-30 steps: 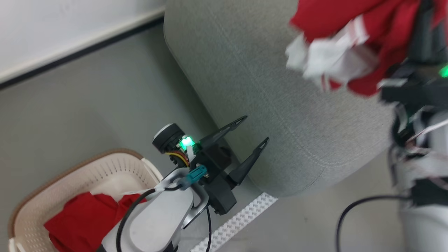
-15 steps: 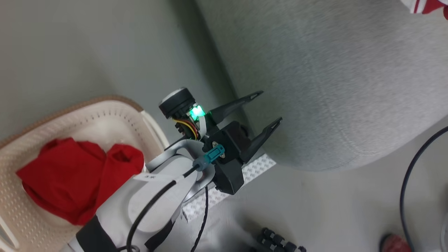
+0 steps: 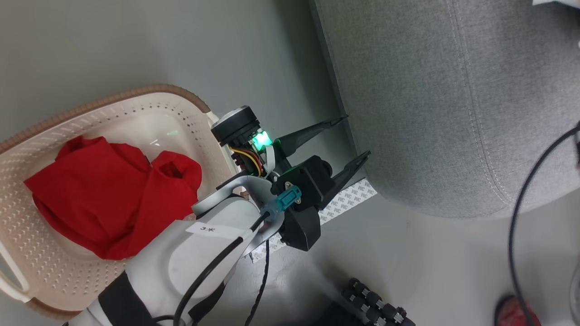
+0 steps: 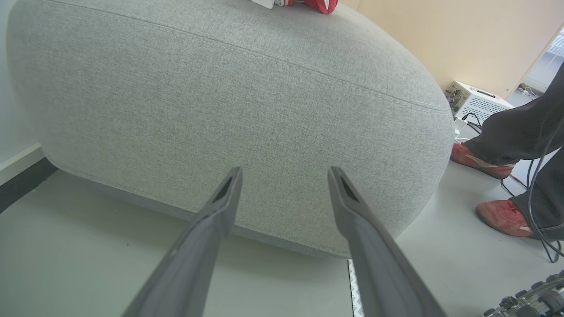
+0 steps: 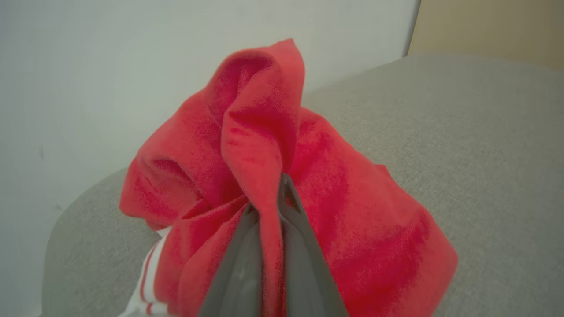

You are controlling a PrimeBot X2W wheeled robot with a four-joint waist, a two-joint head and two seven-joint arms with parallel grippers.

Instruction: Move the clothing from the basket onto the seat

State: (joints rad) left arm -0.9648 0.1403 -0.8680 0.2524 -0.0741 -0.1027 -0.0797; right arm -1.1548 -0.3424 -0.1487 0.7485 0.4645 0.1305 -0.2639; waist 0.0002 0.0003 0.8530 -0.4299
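Observation:
A red garment (image 3: pixel 108 194) of the clothing lies crumpled in the cream basket (image 3: pixel 136 97) on the floor at the left. My left gripper (image 3: pixel 356 136) is open and empty beside the basket, fingers pointing at the side of the grey seat (image 3: pixel 430 113). The left wrist view shows the same open gripper (image 4: pixel 285 171) close to the seat's side wall (image 4: pixel 220 88). A bit of red clothing (image 4: pixel 317 3) shows on top of the seat. My right gripper (image 5: pixel 282 182) is shut on another red garment (image 5: pixel 264 145), bunched over the seat's top (image 5: pixel 440 132).
A patterned white strip (image 3: pixel 349 199) lies on the floor at the seat's foot. A black cable (image 3: pixel 521 217) hangs at the right. A person's feet in red shoes (image 4: pixel 502 215) stand right of the seat, near a white box (image 4: pixel 478 99). Black rollers (image 3: pixel 376 303) sit low.
The head camera has swung toward the basket, so the right gripper and its red garment have slid out of that view. My left gripper stays open by the seat.

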